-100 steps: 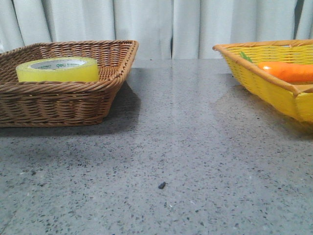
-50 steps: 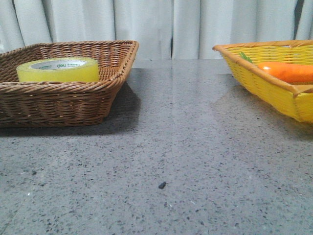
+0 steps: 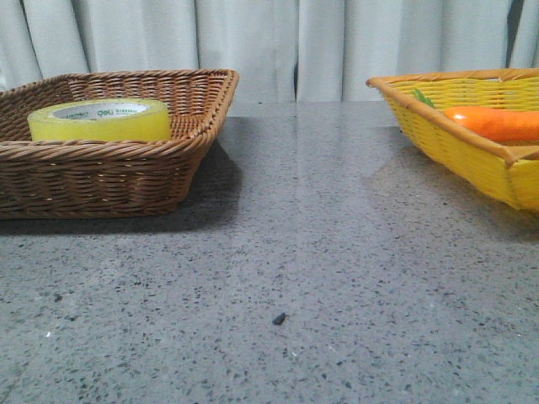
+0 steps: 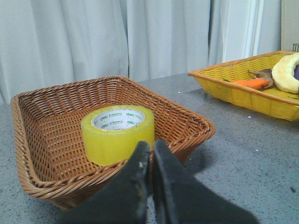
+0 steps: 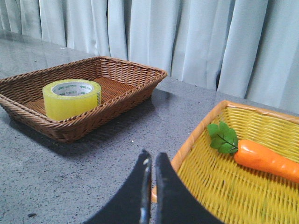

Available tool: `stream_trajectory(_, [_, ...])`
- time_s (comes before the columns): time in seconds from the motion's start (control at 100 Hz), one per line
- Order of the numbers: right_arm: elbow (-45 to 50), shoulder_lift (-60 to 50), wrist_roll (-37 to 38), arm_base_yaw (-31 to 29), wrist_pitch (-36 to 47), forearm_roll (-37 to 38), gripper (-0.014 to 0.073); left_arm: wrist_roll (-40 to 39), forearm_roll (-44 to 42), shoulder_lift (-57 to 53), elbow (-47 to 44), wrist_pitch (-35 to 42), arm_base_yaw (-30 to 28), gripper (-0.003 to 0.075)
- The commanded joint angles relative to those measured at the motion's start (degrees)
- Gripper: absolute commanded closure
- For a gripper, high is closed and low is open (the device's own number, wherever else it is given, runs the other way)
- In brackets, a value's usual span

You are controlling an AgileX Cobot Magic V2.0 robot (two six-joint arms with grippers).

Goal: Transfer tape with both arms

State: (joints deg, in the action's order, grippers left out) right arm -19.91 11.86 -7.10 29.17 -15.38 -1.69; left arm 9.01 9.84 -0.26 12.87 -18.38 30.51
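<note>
The yellow tape roll (image 3: 99,120) with a white "deli" core lies flat in the brown wicker basket (image 3: 109,172) at the left. It also shows in the left wrist view (image 4: 117,133) and the right wrist view (image 5: 72,98). My left gripper (image 4: 151,145) is shut and empty, in front of the brown basket's near rim (image 4: 112,173), apart from the tape. My right gripper (image 5: 152,157) is shut and empty, beside the near corner of the yellow basket (image 5: 187,148). Neither gripper shows in the front view.
The yellow basket (image 3: 459,143) at the right holds an orange carrot (image 3: 495,123) with green leaves (image 5: 223,137); other produce lies in it (image 4: 286,72). Grey stone tabletop (image 3: 295,252) lies between the baskets, with a small dark speck (image 3: 279,318). White curtains hang behind.
</note>
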Motion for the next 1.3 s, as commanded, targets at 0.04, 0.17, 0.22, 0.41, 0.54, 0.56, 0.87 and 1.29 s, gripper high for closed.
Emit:
stream_trajectory(0.04, [-1.5,0.3,0.0,-0.1,4.1,0.2,0.0666,-0.2,0.8,0.6,1.3,4.4,-0.1,0.0741])
stream_trajectory(0.17, [-1.5,0.3,0.0,-0.1,4.1,0.2,0.0666,-0.2,0.8,0.6,1.3,4.4,-0.1,0.0741])
stream_trajectory(0.22, [-1.5,0.3,0.0,-0.1,4.1,0.2,0.0666,-0.2,0.8,0.6,1.3,4.4,-0.1,0.0741])
stream_trajectory(0.41, [-1.5,0.3,0.0,-0.1,4.1,0.2,0.0666,-0.2,-0.5,0.6,-0.3,6.4,-0.1,0.0741])
stream_trajectory(0.54, [-1.5,0.3,0.0,-0.1,4.1,0.2,0.0666,-0.3,-8.4,-0.4,-4.3,10.2,-2.0,0.0741])
stream_trajectory(0.56, [-1.5,0.3,0.0,-0.1,4.1,0.2,0.0666,-0.7,-8.2,-0.4,-5.0,10.7,-2.5,0.0741])
stream_trajectory(0.87, [-1.5,0.3,0.0,-0.1,4.1,0.2,0.0666,-0.7,-5.5,-1.5,-13.6,21.5,-15.4,0.0741])
stream_trajectory(1.29, [-1.5,0.3,0.0,-0.1,4.1,0.2,0.0666,-8.5,-5.1,-1.8,-13.6,8.6,-27.8,0.0741])
